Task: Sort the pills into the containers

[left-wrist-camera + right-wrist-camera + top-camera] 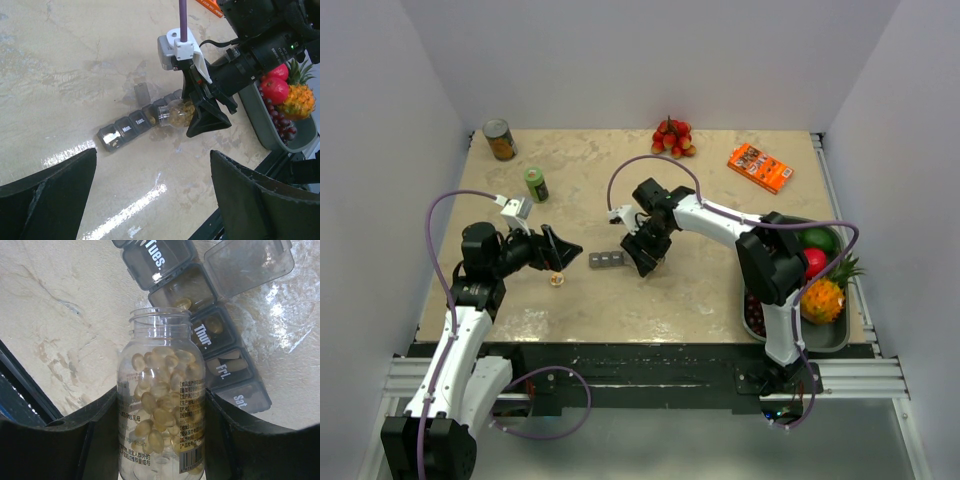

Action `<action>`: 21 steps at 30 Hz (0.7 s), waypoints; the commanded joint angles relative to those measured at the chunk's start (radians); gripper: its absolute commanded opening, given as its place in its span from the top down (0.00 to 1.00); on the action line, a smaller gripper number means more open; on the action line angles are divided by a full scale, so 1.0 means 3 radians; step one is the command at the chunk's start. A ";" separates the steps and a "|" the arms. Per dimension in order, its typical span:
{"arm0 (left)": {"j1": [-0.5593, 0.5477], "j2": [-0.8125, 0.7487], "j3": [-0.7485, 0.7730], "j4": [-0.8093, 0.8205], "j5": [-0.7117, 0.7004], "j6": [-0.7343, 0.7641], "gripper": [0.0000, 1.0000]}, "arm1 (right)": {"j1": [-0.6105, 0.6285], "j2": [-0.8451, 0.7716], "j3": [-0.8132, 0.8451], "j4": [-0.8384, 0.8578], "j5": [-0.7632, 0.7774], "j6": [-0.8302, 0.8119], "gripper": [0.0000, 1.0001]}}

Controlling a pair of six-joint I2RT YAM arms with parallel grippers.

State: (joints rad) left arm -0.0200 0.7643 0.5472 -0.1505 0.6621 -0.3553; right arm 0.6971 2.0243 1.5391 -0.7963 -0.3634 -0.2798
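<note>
Marbled surface: right tool clamps the open pill bottle, half-hiding the pill organiser; left tool spread, empty.

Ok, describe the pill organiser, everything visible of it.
The pill organiser is a narrow strip of smoky, see-through grey plastic, square compartments in a row, lids printed Mon., Tues., Thur., Fri., Sat. It lies flat on the table. The lid between Tues. and Thur. stands open; pale pills show there and under neighbouring lids. An uncapped bottle points its mouth at the open compartment; contact cannot be judged.
</note>
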 commanded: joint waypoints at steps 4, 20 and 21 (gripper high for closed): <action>0.0005 -0.0042 0.0012 0.0133 0.0064 0.0039 0.01 | 0.0013 -0.0024 0.0167 -0.0035 0.0010 0.0053 1.00; 0.0005 -0.0032 0.0012 0.0128 0.0063 0.0039 0.01 | 0.0013 -0.0100 0.0177 -0.0061 -0.0205 -0.0059 1.00; 0.0005 -0.0027 0.0012 0.0123 0.0069 0.0034 0.01 | 0.0008 -0.0121 0.0172 -0.0040 -0.0220 -0.0080 1.00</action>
State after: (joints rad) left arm -0.0200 0.7639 0.5472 -0.1505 0.6662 -0.3553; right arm 0.6994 2.0243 1.5558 -0.8051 -0.3828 -0.2832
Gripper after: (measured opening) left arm 0.992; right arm 0.553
